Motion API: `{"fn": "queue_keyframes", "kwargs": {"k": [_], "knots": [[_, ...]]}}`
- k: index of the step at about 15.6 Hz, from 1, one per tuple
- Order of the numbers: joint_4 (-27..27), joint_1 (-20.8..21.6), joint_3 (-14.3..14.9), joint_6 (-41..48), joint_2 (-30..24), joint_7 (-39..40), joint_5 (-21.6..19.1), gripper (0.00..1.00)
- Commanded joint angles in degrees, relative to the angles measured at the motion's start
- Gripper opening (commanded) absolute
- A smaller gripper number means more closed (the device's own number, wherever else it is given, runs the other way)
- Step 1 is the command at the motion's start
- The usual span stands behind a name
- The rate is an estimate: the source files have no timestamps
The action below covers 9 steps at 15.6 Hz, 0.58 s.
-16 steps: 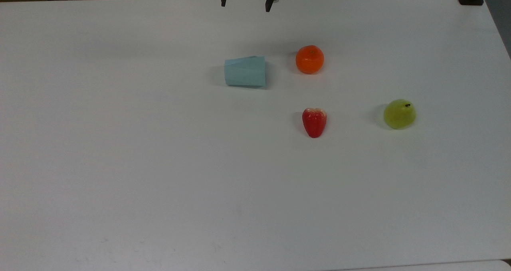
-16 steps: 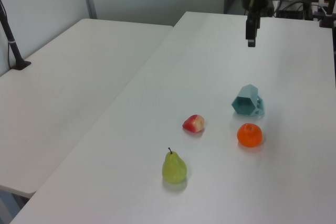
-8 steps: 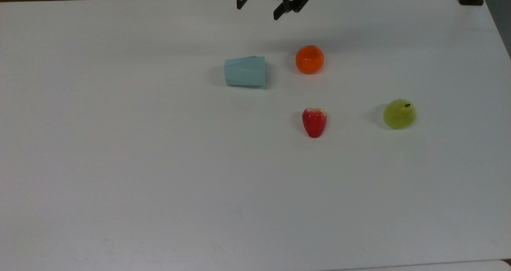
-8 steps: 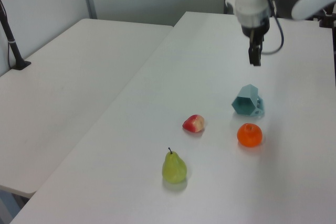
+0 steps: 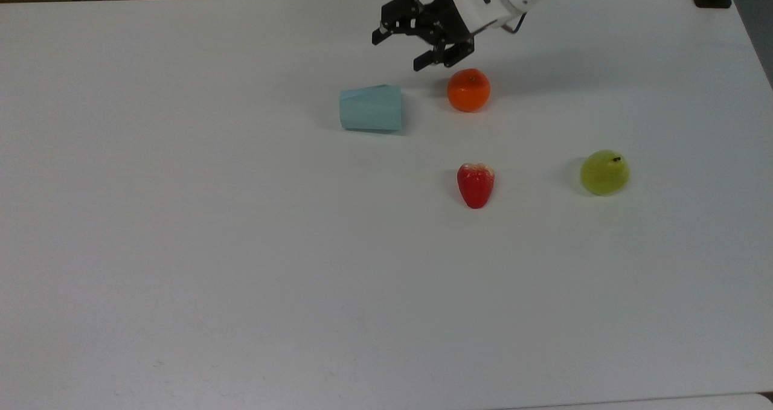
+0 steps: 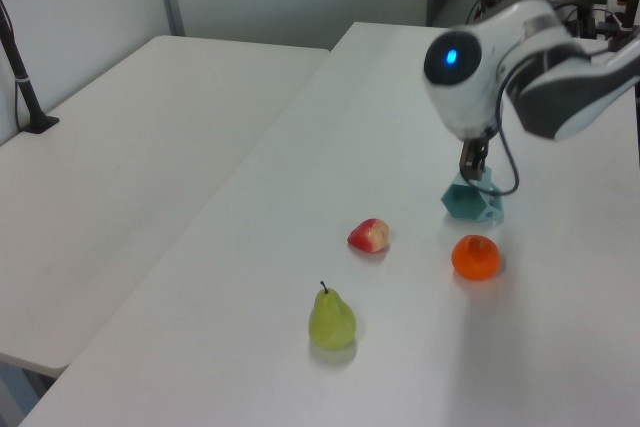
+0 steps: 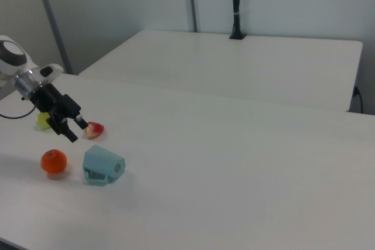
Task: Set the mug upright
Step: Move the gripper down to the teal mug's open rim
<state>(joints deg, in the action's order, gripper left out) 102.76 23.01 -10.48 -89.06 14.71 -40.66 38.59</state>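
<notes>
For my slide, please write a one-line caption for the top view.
Open gripper above the table, near the mug lying on its side, with orange, red fruit, pear.

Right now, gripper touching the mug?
Apart. In the top view the open gripper hangs beyond the mug, bare table between them. In the right view it sits above and clear of the mug.

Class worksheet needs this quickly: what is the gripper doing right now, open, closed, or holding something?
Gripper: open and holding nothing, in the air above the table, beyond the mug and the orange in the top view.
</notes>
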Motion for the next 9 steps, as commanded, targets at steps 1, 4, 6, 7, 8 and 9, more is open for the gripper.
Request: {"fn": "queue_keyframes", "kwargs": {"k": [1, 4, 6, 7, 8, 9], "knots": [[-0.6, 1.4, 0.3, 0.7, 4.3, -5.8, 3.5, 1.0], [-0.8, 3.2, 0.3, 0.6, 7.4, -9.0, 5.6, 0.99], [-0.8, 3.2, 0.3, 0.8, 10.2, -13.1, 8.8, 0.96], [-0.8, 2.9, 0.3, 1.0, 10.9, -13.8, 9.6, 0.95], [-0.7, 2.6, 0.4, 1.1, 11.5, -13.9, 10.0, 0.92], [-0.7, 2.4, 0.5, 1.2, 11.8, -13.9, 10.4, 0.91]]}}
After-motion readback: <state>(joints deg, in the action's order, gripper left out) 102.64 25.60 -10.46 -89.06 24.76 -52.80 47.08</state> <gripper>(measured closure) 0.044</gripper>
